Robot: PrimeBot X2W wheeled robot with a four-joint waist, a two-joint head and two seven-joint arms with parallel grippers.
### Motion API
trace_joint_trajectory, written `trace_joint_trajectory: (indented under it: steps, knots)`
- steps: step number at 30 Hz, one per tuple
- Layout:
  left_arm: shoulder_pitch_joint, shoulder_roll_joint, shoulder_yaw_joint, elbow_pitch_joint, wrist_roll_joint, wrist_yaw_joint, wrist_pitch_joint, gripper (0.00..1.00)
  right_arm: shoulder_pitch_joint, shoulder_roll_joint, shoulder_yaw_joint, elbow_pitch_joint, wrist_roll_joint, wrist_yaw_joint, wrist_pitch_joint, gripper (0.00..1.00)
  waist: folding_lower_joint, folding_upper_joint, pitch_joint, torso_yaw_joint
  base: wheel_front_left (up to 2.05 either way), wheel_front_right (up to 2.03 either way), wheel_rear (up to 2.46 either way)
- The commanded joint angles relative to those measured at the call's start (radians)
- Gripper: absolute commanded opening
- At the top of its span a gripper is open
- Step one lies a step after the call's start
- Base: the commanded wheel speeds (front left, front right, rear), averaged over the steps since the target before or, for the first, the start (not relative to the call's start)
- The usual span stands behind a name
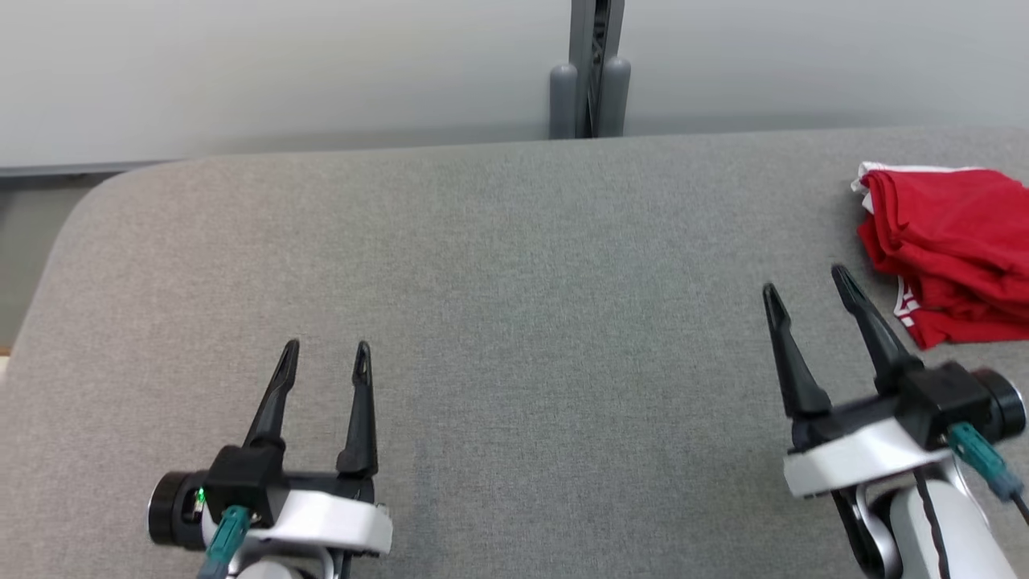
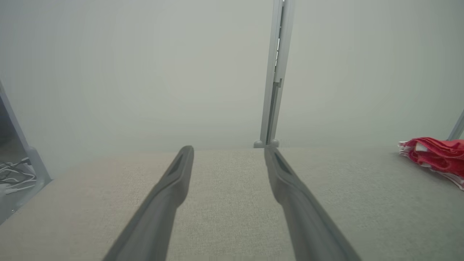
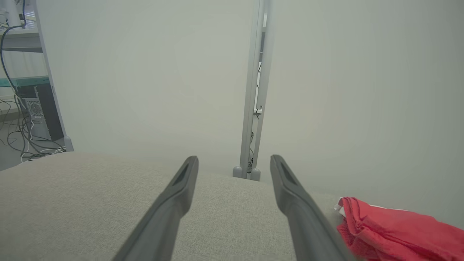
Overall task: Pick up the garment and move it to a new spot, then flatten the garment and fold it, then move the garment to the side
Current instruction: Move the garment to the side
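Observation:
The garment [image 1: 953,249] is a red cloth with white trim, folded into a compact stack at the right edge of the grey padded table [image 1: 514,281]. It also appears at the far right in the left wrist view [image 2: 436,154] and at the lower right in the right wrist view [image 3: 395,232]. My right gripper [image 1: 806,285] hovers open just left of the garment, apart from it, with nothing between its fingers. My left gripper [image 1: 328,347] stands open and empty over the near left part of the table.
A pale partition wall runs behind the table, with a grey vertical post [image 1: 591,72] at its middle. Beyond the table's rounded left corner are cables [image 2: 14,177] and a computer tower [image 3: 36,112] on the floor.

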Motion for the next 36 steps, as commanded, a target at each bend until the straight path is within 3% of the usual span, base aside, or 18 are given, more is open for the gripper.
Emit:
trace_joint_trajectory:
  steps: [1, 11, 21, 36]
  knots:
    - [0.021, 0.0, 0.011, -0.008, 0.008, -0.004, -0.004, 1.0, 0.035, 0.006, -0.016, -0.012, 0.01, 0.0, -0.004, 1.0, 0.0, -0.0001, -0.03, 0.007, 0.0, 0.0, 0.0]
    - [0.144, -0.024, 0.074, -0.024, 0.034, -0.049, -0.004, 1.0, 0.254, 0.031, -0.062, -0.099, 0.017, 0.0, -0.005, 1.0, 0.0, -0.0001, -0.109, 0.023, 0.0, 0.0, 0.0]
    - [0.2, -0.03, 0.116, -0.011, 0.068, -0.103, -0.004, 1.0, 0.327, 0.034, -0.083, -0.13, 0.038, 0.0, -0.005, 1.0, 0.0, -0.0001, -0.133, 0.029, 0.0, 0.0, 0.0]
    - [0.201, -0.03, 0.11, 0.026, 0.048, -0.106, -0.004, 1.0, 0.344, 0.034, -0.076, -0.117, 0.051, 0.0, -0.005, 1.0, 0.0, -0.0001, -0.154, 0.025, 0.0, 0.0, 0.0]
